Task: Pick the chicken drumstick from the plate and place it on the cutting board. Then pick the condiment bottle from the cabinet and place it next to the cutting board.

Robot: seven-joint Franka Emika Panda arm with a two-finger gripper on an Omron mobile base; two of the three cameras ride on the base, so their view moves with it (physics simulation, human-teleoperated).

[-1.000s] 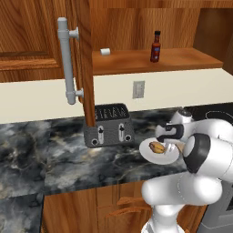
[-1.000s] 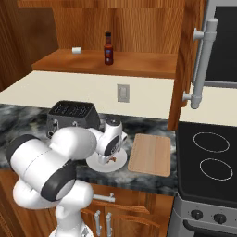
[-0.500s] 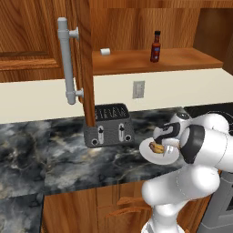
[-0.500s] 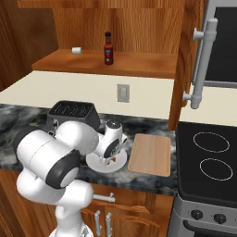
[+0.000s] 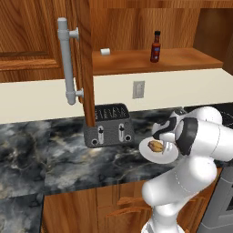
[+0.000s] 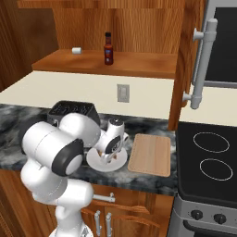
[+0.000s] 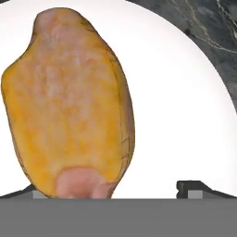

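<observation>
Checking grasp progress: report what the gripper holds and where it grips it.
Nothing is held. The gripper is open over the drumstick, which lies on the plate.

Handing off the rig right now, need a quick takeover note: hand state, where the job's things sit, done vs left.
Hand: open, low over the plate, straddling the chicken drumstick; nothing held.
Chicken drumstick: lying on the plate on the counter, right of the toaster.
Cutting board: bare, on the counter just right of the plate, beside the stove.
Condiment bottle: upright on the cabinet shelf, door open.
Done: nothing placed.
Left: grip the drumstick and move it to the board; then fetch the bottle and set it next to the board.
</observation>
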